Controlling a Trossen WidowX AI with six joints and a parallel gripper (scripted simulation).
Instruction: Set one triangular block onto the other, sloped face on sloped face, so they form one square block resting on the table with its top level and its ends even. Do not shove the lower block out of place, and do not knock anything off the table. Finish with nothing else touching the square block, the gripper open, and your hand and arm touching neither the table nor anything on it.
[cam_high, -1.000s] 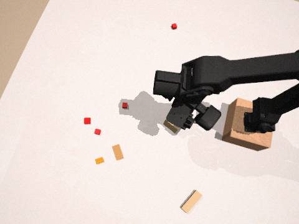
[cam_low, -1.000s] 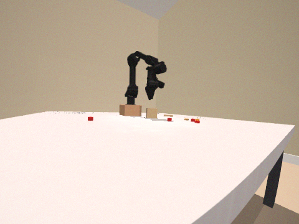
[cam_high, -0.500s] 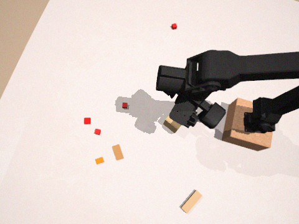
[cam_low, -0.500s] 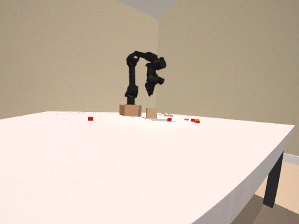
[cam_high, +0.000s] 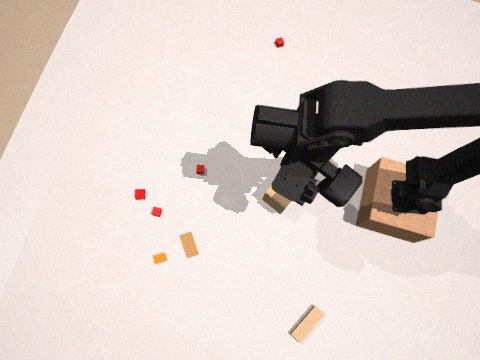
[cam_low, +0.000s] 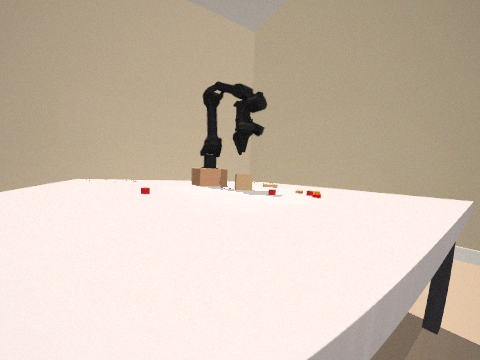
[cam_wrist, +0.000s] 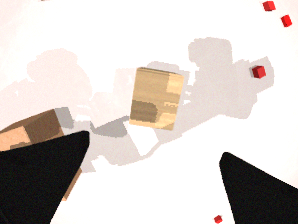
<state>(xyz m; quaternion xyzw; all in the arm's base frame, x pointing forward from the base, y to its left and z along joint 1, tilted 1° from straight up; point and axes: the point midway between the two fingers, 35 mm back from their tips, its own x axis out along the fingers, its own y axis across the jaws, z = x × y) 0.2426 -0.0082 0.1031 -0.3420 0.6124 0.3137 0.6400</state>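
The two triangular blocks show as one pale wooden square block (cam_high: 276, 201) (cam_low: 243, 182) (cam_wrist: 156, 97) resting on the table (cam_high: 125, 100) (cam_low: 200, 260). Its top looks level and its outline nearly square. No seam or step between the halves can be made out, and the top view has part of it hidden by the hand. My gripper (cam_low: 241, 152) (cam_wrist: 158, 150) is wide open and empty. It hangs above the square block with a visible gap in the exterior view, touching neither it nor the table.
The arm stands on a wooden base block (cam_high: 384, 192) (cam_low: 209, 177) (cam_wrist: 45, 129). Small red cubes (cam_high: 200, 169) (cam_high: 140, 194) (cam_high: 279, 42) lie around. A tan block (cam_high: 189, 244), an orange block (cam_high: 159, 258) and a pale bar (cam_high: 307, 324) lie apart from the square block.
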